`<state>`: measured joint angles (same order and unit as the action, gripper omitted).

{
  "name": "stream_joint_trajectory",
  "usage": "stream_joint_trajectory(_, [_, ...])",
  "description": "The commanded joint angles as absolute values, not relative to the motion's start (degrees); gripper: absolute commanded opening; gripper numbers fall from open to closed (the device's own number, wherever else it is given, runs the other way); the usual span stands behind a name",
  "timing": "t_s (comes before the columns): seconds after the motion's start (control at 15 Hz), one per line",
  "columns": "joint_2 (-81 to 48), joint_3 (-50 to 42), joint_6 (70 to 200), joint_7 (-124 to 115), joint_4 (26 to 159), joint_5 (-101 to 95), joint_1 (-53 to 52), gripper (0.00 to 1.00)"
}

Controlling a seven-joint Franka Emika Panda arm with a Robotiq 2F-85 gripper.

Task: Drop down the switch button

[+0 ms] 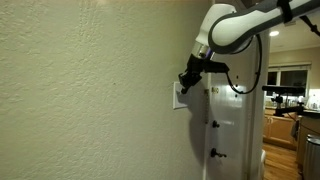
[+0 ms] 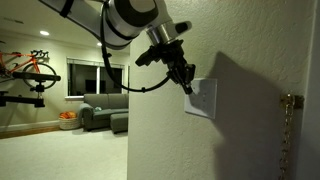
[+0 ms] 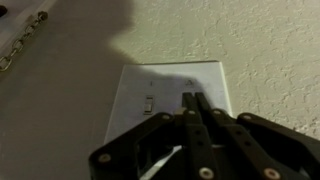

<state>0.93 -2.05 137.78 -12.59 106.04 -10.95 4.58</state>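
In the wrist view the gripper [image 3: 193, 101], its fingers closed together, points at the wall plate [image 3: 165, 76] just right of the switch button [image 3: 148, 103].

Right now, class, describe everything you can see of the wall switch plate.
The switch plate is a pale, smooth rectangle that looks like plastic, mounted flat and upright on the textured wall. A small toggle shows on one half. The closed fingertips of the hand cover the other half, and whether they touch it is unclear. The arm's shadow dims part of the plate.
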Motion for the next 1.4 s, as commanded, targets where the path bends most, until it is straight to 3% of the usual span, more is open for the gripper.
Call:
stream_joint_trajectory(0.0, [0.37,-2.75,139.32,-13.84,106.77,-11.97,4.41,0.07])
stream_joint_trajectory(0.8, [5.51,-2.10,139.19,-12.72,115.49,-11.73,3.41,0.07])
stream_joint_trajectory(1.33, [8.04,-1.48,139.11,-13.62,113.78,-13.30,4.17,0.07])
